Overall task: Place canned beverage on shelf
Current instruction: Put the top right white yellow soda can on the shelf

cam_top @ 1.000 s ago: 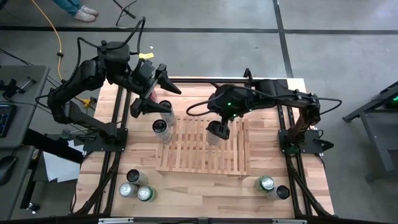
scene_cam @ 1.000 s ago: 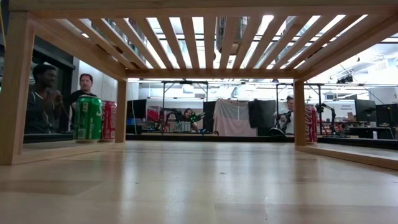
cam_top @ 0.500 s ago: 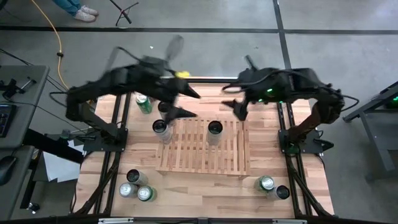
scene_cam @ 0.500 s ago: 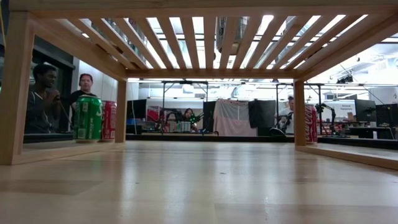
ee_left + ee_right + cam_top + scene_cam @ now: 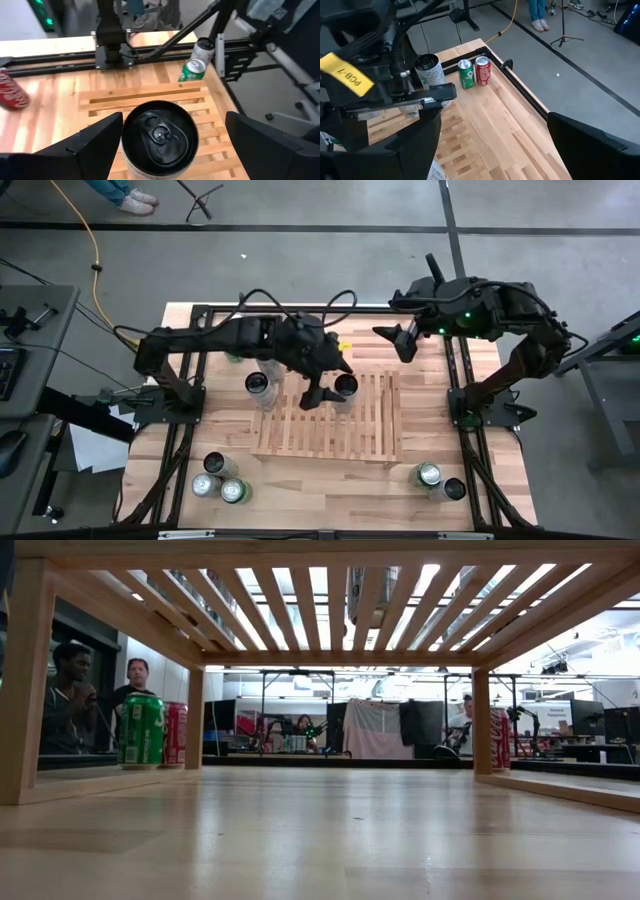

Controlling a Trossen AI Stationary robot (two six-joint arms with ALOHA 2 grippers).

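A can with a black top [image 5: 346, 387] stands upright on the slatted light-wood shelf [image 5: 330, 435], near its far edge. My left gripper [image 5: 328, 383] is open at the can; in the left wrist view the can [image 5: 160, 137] stands between the two fingers [image 5: 95, 142]. I cannot tell whether they touch it. My right gripper [image 5: 405, 340] is open and empty, raised over the table's far right part [image 5: 495, 117]. A second dark-topped can [image 5: 259, 384] stands at the shelf's far left corner.
Three cans [image 5: 215, 478] stand near the table's front left and two [image 5: 440, 480] at the front right. A green can [image 5: 466, 73] and a red can [image 5: 482, 70] stand at the far left. Black rails [image 5: 190, 430] run along both sides. People show beyond the table [image 5: 70, 690].
My right gripper has left the black-topped can standing on the shelf and drawn back up toward the table's far right. My left gripper has swung from the far left cans toward the table's right, down to that can, with its fingers on either side of it.
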